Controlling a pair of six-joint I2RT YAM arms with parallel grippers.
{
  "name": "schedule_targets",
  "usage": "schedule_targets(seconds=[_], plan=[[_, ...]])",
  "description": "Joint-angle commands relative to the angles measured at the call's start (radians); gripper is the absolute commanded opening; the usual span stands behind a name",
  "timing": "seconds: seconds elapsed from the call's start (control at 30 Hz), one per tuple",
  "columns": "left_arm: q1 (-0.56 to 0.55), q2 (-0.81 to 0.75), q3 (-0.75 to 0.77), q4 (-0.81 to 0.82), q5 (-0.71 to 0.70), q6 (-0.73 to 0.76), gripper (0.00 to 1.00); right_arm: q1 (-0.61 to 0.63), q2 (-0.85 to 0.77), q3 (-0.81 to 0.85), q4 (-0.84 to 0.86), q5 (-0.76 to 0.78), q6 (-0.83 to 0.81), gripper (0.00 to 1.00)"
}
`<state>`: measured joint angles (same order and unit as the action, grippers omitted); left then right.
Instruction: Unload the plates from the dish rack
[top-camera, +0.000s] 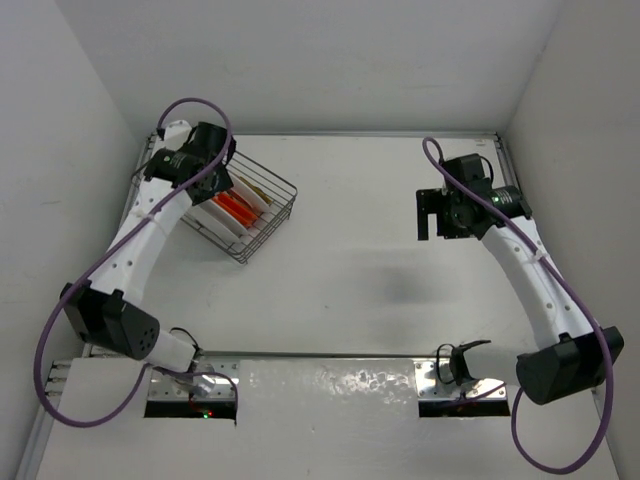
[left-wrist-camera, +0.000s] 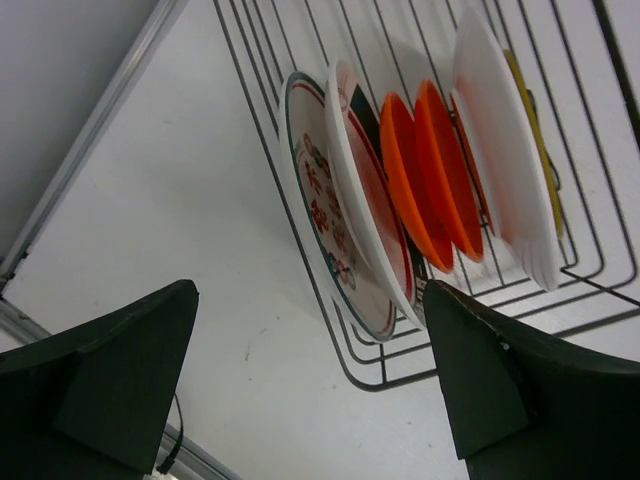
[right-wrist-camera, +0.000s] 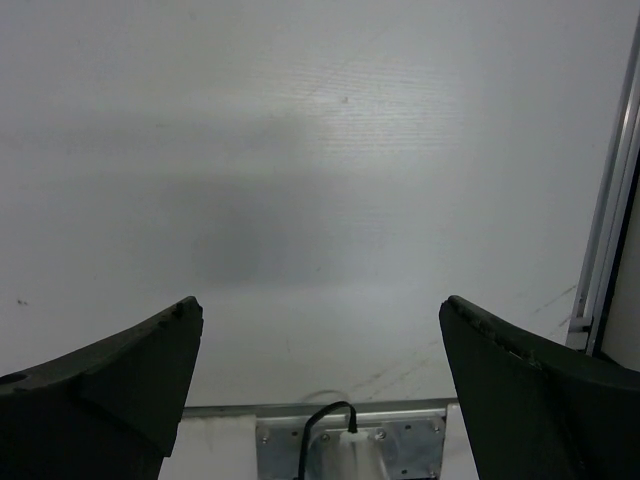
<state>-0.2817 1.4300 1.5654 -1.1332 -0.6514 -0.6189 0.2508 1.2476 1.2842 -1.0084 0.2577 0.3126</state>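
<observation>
The dish rack (top-camera: 284, 190), a black wire basket, is set on the far left part of the white surface (top-camera: 380, 270), turned at an angle to the surface's edges. The plates (top-camera: 238, 210) are stood on edge in it, side by side in one row, and none is seen out on the surface. In the left wrist view the row can be read from its near end:

- a white plate with red marks and a teal rim (left-wrist-camera: 312, 185)
- a white plate with a red band (left-wrist-camera: 352, 150)
- two orange-red plates (left-wrist-camera: 405, 170) set close together
- a plain white plate (left-wrist-camera: 500, 150)
- a yellow plate (left-wrist-camera: 530, 100) behind it, of which only the edge is shown

The left end effector (left-wrist-camera: 308, 290) is held above the rack's left end, over the plates. Its jaws are spread wide and nothing is gripped between them. As far as can be told, no plate is touched. The lower edges of the first two plates are framed between its two dark fingers (left-wrist-camera: 120, 370).

The right end effector (right-wrist-camera: 320, 300) is held well apart from the rack, over the right part of the surface. Its jaws are likewise spread wide and nothing is held. In the right wrist view the following are shown:

- the white surface with a soft shadow (right-wrist-camera: 250, 240) on it
- a metal rail (right-wrist-camera: 605, 230) at the right of that view
- a mounting plate (right-wrist-camera: 400, 435) with a black cable (right-wrist-camera: 330, 412) at the bottom
</observation>
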Motion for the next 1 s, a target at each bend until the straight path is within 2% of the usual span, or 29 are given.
schedule_targets(seconds=[0.0, 0.13, 0.2, 0.23, 0.43, 0.77, 0.93, 0.97], plan=[[-0.004, 0.047, 0.074, -0.074, -0.076, -0.056, 0.92, 0.001, -0.014, -0.014, -0.006, -0.021, -0.015, 0.99], [-0.005, 0.11, 0.123, -0.151, -0.145, -0.137, 0.77, 0.001, -0.01, -0.014, -0.004, -0.023, -0.023, 0.99], [-0.004, 0.107, 0.116, -0.157, -0.174, -0.156, 0.76, 0.002, -0.01, -0.019, -0.006, -0.026, -0.024, 0.99], [-0.005, 0.098, 0.092, -0.149, -0.18, -0.157, 0.7, 0.002, -0.01, -0.022, -0.004, -0.028, -0.023, 0.99], [-0.005, 0.072, -0.048, 0.014, -0.172, -0.137, 0.66, 0.001, -0.007, -0.026, -0.001, -0.064, -0.021, 0.99], [0.016, 0.072, -0.146, 0.179, -0.14, -0.125, 0.6, 0.004, 0.003, -0.011, -0.001, -0.12, -0.012, 0.99], [0.033, 0.069, -0.169, 0.173, -0.119, -0.146, 0.32, 0.004, 0.006, -0.003, 0.001, -0.12, -0.012, 0.99], [0.036, 0.069, -0.172, 0.173, -0.119, -0.153, 0.29, 0.004, 0.006, -0.003, -0.001, -0.12, -0.01, 0.99]])
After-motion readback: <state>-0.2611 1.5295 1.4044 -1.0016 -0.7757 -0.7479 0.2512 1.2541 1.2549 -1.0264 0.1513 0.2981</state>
